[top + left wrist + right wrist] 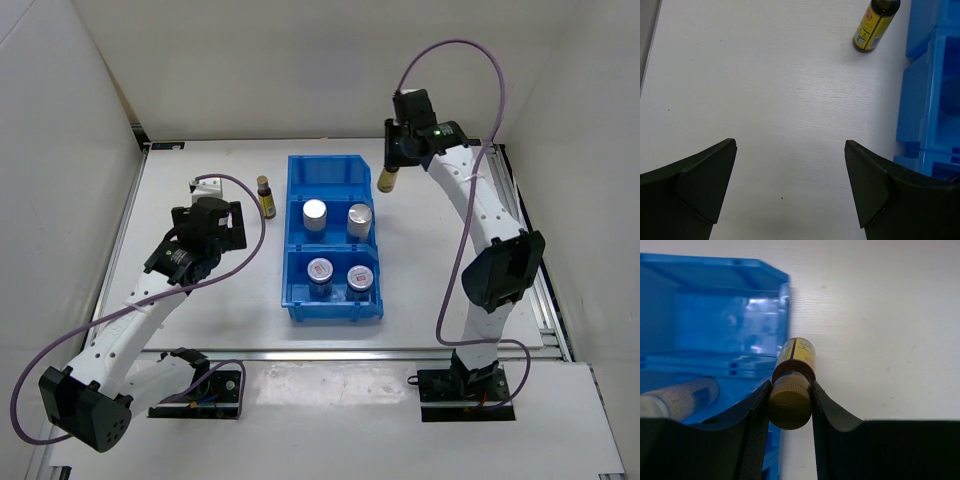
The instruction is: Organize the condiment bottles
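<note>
Amber bottle (795, 362), yellow label unreadable, is clamped in the right gripper (791, 390); left gripper (790, 145) gapes wide.

Cylinders (315, 214) in bin (335, 311) middle compartment, jars (320, 270) nearest; one bottle (266, 197) left, other bottle (388, 179) right.

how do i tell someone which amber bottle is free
Start at the blue bin mid-table. Left of its far compartment a slim amber bottle stands alone on the table. Its twin, right of the bin, is clamped in the right tool.
</note>
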Motion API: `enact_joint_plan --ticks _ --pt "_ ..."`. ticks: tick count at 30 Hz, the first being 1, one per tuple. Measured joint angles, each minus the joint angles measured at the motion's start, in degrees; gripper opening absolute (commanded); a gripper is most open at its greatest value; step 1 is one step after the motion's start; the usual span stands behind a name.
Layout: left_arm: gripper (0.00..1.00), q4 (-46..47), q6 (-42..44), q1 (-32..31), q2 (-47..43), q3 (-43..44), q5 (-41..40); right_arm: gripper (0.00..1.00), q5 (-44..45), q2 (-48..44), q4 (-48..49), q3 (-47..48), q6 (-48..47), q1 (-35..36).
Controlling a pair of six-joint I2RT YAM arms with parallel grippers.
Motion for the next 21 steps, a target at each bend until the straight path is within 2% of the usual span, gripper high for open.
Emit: enact_joint_plan --ticks 8,21 --pt "1.0 0.0 0.0 0.0 0.0 0.0 0.0 0.0 -2.8 1.5 1.1 3.0 -1.5 8.5" --pt "1.0 0.0 0.0 0.0 0.2 0.0 0.0 0.0 -2.7 12.0 9.0 11.3 -4.5 9.4"
